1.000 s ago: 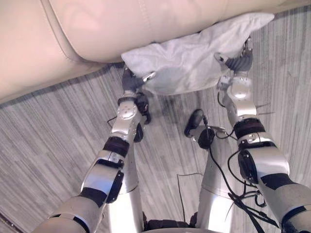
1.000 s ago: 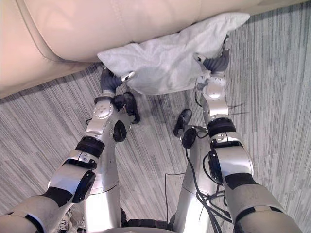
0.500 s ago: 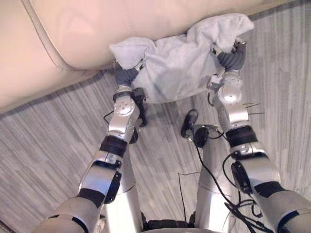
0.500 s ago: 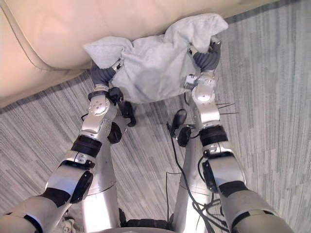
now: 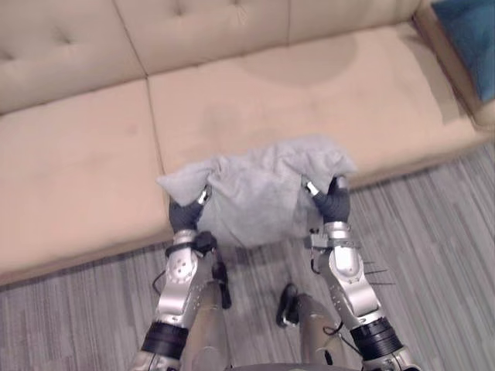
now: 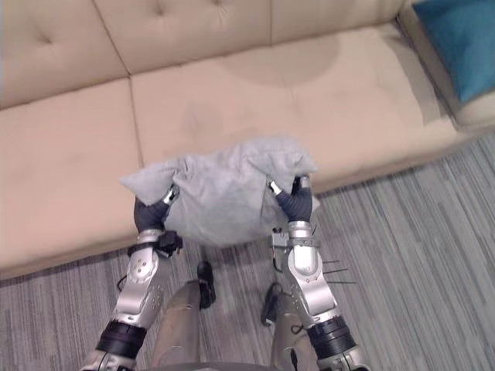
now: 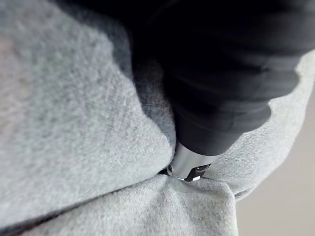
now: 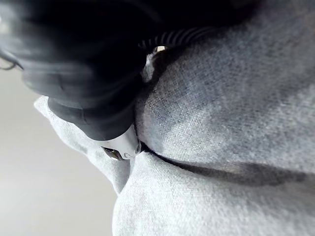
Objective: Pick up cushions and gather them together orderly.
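Presently the beige sofa [image 5: 232, 100] spans the head view from 9 to 3 o'clock. The grey cushion [image 5: 255, 189] is held at centre over the seat's front edge, and a blue cushion [image 6: 456, 39] lies at the sofa's far end at 1 o'clock. The left robot hand [image 5: 184, 215] is closed on bunched fabric at the grey cushion's 8 o'clock edge, and the right robot hand [image 5: 334, 202] is closed likewise at 4 o'clock.

Blue cushion [image 5: 472, 31] cut by edge; grey cushion [image 5: 255, 197] hides fingertips: left robot hand [image 5: 184, 215], right robot hand [image 5: 334, 205].
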Robot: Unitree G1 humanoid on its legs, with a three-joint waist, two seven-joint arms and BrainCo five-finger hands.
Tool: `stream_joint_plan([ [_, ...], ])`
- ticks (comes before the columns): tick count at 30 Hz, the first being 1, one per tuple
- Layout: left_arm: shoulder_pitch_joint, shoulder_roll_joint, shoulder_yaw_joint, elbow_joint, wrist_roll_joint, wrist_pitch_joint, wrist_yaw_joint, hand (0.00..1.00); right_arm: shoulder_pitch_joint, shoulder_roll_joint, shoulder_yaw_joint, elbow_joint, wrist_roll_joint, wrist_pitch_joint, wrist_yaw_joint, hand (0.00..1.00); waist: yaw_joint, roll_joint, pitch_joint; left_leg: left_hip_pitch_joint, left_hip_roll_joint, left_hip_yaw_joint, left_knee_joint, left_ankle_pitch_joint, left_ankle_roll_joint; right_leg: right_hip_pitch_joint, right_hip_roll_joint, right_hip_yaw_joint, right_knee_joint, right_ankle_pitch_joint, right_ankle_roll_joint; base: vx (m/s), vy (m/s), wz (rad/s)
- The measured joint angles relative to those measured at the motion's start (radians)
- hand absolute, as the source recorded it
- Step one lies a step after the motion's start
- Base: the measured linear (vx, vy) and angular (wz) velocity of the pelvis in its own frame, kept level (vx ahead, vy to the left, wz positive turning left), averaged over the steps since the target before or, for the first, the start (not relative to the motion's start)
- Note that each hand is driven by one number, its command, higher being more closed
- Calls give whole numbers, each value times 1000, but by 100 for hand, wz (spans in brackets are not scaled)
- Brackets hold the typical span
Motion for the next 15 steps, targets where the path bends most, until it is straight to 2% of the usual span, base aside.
stream_joint_plan([
  [1, 3, 9, -1, 2, 0, 0, -8, 100, 10, -11, 1, 17, 0, 9, 6, 100, 0, -1, -2, 17, 7, 74, -22, 17, 22, 32, -1, -28, -26, 5, -1, 154, -27, 66],
  [3, 25, 27, -1, 2, 0, 0, -23, 100, 24, -22, 15, 21, 0, 26, 22, 100, 3, -2, -12, 50, 11, 140, -58, 21, 29, 69, 6, -40, -64, 17, 4, 85, 4, 25],
  [5, 75, 45, 0, 2, 0, -2, -26, 100, 28, -31, 49, 21, -1, 36, 30, 100, 18, -3, -16, 102, 8, 152, -91, 20, 29, 118, 16, -34, -113, 46, 12, 119, 11, -12],
  [8, 142, 45, 0, 0, 0, -1, -34, 100, 27, -33, 72, 20, -2, 39, 48, 100, 19, -6, -42, 140, -2, 173, -98, -1, 45, 149, 10, -20, -117, 56, 25, 130, 40, -6],
  [10, 188, 40, 0, 0, 0, 4, -50, 100, 20, -34, 77, 20, -6, 41, 68, 100, 20, -7, -44, 185, -18, 176, -80, -44, 50, 141, -24, -2, 0, 58, 27, 126, 92, 1],
  [11, 199, 38, -4, 0, 0, 12, -55, 100, 24, -39, 77, 20, -10, 44, 74, 100, 17, -9, -44, 215, -25, 167, -74, -62, 54, 120, -55, 10, 117, 69, 42, 100, 85, 15],
  [12, 200, 38, -7, 0, 1, 14, -58, 100, 24, -44, 77, 20, -10, 44, 75, 100, 17, -9, -44, 226, -35, 163, -68, -75, 53, 103, -66, 27, 178, 83, 29, 92, 94, 25],
  [13, 199, 39, -9, -1, 2, 15, -64, 100, 23, -53, 77, 20, -10, 45, 79, 100, 16, -9, -44, 252, -51, 131, -65, -104, 62, 46, -78, 100, 330, 155, -21, 94, 79, 42],
  [14, 198, 41, -9, -3, 4, 15, -64, 100, 25, -56, 77, 22, -11, 46, 83, 100, -1, -7, -45, 273, -51, 105, -77, -111, 73, -10, -71, 165, 428, 181, -28, 101, 69, 55],
  [15, 197, 44, -9, -5, 9, 15, -64, 100, 27, -57, 77, 23, -11, 46, 85, 100, -17, 2, -43, 277, -54, 87, -80, -115, 78, -28, -59, 191, 437, 139, -18, 159, -4, 69],
])
